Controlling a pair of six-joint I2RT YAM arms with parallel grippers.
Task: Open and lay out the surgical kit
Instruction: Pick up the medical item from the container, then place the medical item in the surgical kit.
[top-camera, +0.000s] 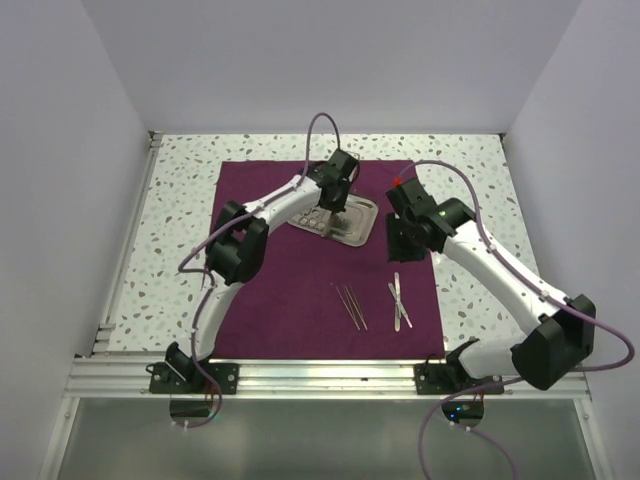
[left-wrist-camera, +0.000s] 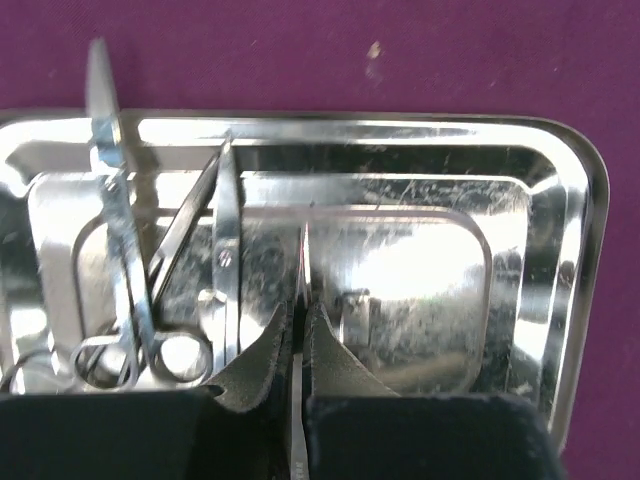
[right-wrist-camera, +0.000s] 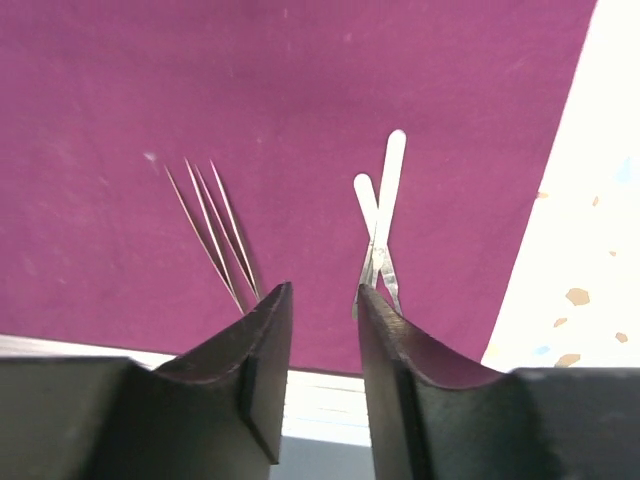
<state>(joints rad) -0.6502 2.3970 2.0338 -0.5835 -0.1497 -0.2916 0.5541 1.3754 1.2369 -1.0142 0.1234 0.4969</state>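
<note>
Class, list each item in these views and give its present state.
Cloth: unfolded, flat.
Tray: on the cloth, holds scissors.
Probes: three, laid on the cloth.
Scalpels: two, crossed on the cloth.
Left gripper: shut on a thin instrument over the tray.
Right gripper: open, empty.

Speckled white tabletop (top-camera: 170, 230) showed at 9, 12 & 3 o'clock in top view. Alu rail (top-camera: 320, 375) ran along the 6 o'clock edge, w/ a thinner side rail (top-camera: 126, 250) at 9. Plain white walls (top-camera: 330, 60) stood at 9, 12 & 3. Grey panel (top-camera: 320, 440) lay at 6.
</note>
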